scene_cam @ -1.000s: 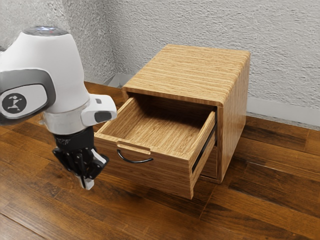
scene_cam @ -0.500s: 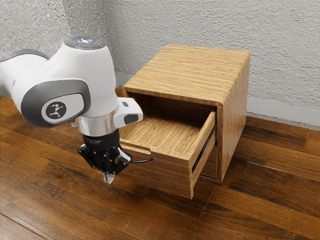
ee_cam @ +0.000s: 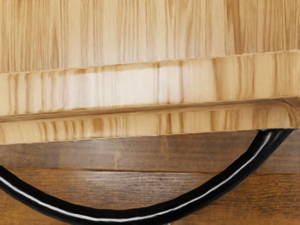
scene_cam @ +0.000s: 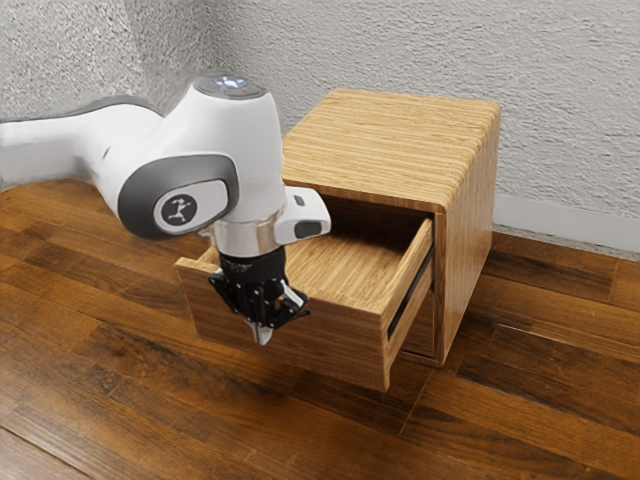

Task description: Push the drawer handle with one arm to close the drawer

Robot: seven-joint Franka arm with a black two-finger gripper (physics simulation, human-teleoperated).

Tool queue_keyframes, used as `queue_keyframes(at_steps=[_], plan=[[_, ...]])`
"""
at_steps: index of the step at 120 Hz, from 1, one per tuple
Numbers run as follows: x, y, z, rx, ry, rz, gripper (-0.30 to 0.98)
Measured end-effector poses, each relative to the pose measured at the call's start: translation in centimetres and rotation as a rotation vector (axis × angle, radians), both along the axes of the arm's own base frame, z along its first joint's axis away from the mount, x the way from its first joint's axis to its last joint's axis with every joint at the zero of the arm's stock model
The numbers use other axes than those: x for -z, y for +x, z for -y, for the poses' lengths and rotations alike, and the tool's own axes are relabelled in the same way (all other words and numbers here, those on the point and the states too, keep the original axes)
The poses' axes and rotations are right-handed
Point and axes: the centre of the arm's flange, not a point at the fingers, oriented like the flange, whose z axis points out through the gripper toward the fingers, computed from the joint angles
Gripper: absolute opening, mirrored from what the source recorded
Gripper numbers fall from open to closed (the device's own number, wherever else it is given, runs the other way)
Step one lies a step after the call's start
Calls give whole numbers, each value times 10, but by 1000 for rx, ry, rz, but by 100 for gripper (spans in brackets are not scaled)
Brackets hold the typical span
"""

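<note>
Left of centre in the exterior view, the closed gripper point(scene_cam: 262, 337) has reached the handle point(ee_cam: 112, 215); the drawer point(scene_cam: 335, 345) has edged inward, so pushing seems begun, with much left.

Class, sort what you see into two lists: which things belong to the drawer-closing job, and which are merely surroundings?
Belongs to the job:
- drawer, standing open
- black handle on its front
- wooden cabinet it slides into
- gripper

Just surroundings:
- plank floor
- rough wall
- pale skirting board
</note>
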Motion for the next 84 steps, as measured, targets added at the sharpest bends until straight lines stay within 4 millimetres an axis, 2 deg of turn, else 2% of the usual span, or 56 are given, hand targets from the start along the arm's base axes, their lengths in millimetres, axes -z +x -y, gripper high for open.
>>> queue_keyframes(at_steps=[50, 84], plan=[[-6, 59, -9, 46, -33, 17, -10], [-2, 94, -17, 52, -46, 14, -10]])
